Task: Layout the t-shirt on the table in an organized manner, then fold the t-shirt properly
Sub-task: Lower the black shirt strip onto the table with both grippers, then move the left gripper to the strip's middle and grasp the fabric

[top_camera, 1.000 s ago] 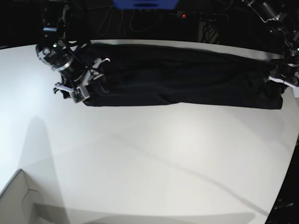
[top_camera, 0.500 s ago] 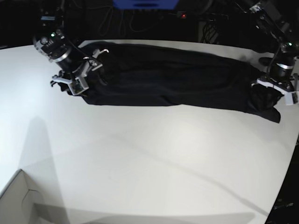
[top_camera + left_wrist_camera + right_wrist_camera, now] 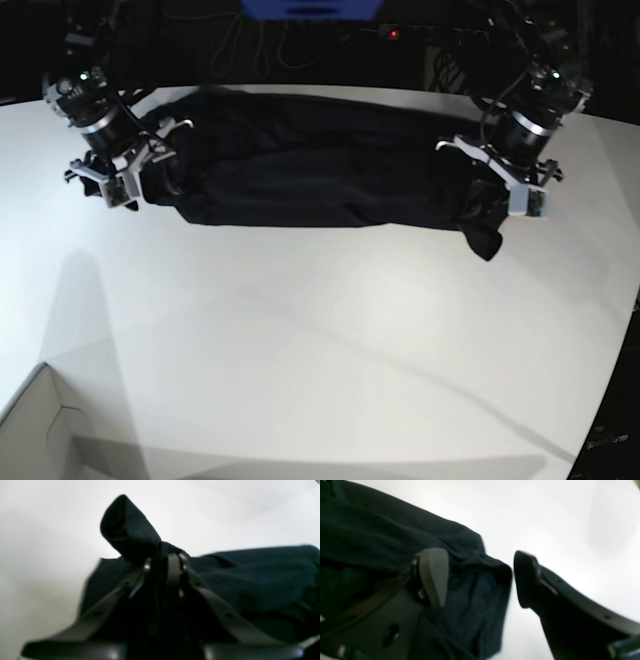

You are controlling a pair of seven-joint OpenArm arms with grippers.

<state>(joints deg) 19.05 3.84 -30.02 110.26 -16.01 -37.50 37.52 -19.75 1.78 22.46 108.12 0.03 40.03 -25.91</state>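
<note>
the t-shirt (image 3: 320, 170) is lying folded in a long dark band across the far side of the table (image 3: 330, 350), one end now being folded over. the left gripper (image 3: 497, 195) is pinching one end, cloth dangling below it. the right gripper (image 3: 132, 175) is hanging wide open over the other end, holding nothing. folding is underway; next, probably, the held end needs laying down over the band.
</note>
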